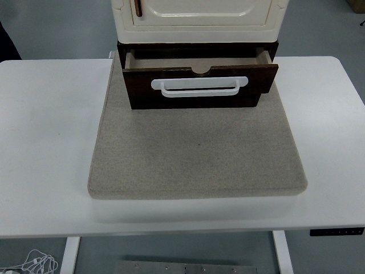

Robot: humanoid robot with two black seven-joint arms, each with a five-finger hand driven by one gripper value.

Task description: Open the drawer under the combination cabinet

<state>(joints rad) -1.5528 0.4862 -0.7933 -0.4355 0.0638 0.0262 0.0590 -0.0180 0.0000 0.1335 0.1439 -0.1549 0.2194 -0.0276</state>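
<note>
Worktop [45, 142]: smooth white laminate look, matt to low sheen, soft reflections only. Control panel strip [336, 231] at lower right edge: dark plastic. Pad [197, 154] in frame centre: grey-beige cloth, felt-like, matt, finely rough weave, rounded soft edges. Drawer [199, 94] at upper centre: dark brown wood-grain front, satin finish; inner walls paler, raw board look. Handle [199, 87] on drawer front: white plastic, smooth, slightly glossy. Cabinet body [199, 17] at top: cream plastic, smooth, glossy highlights on moulded door panel. Small brown door pull [138, 8] at top left of cabinet: wood or wood-look, can't tell which. Floor [57, 28]: grey, smooth, dull sheen.
</note>
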